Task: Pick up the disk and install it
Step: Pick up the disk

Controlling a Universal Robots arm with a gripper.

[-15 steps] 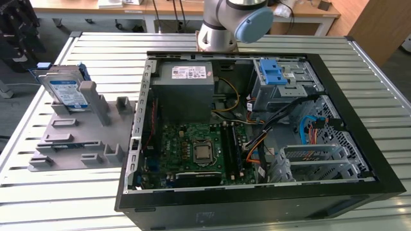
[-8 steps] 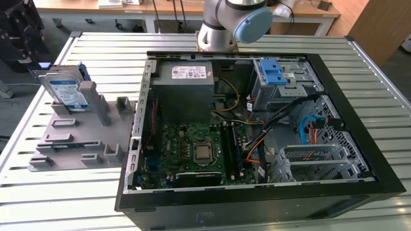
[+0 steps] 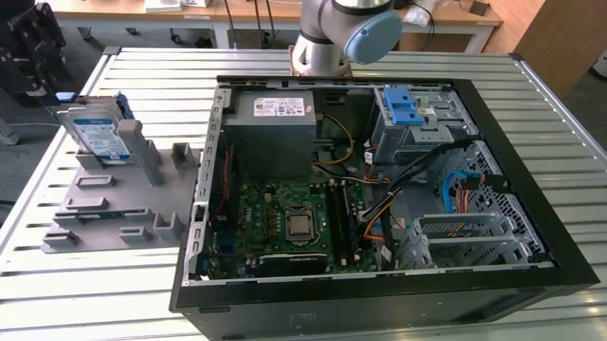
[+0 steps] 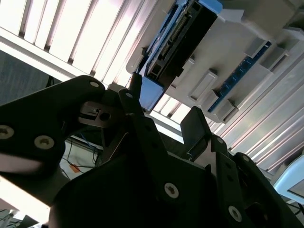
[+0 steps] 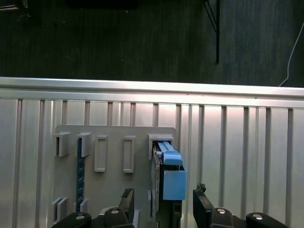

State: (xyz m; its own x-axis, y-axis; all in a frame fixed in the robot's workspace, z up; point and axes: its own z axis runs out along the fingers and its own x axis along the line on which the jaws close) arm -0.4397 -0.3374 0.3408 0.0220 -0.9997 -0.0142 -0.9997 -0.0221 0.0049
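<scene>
Over upright disk (image 5: 169, 176) in grey holder (image 5: 113, 186), hand (image 5: 164, 191) open, fingers (image 5: 202, 202) astride.

The disk (image 3: 99, 135) is standing up on its edge in a slot at the far end of the grey rack (image 3: 104, 206), roughly 10 o'clock from the open PC case (image 3: 379, 312) in the exterior view. It has a silver-grey body, a white label with a blue band on top, and blue rails along the edges. In the first wrist view the disk (image 5: 171, 180) is edge-on, blue rail facing up.
</scene>
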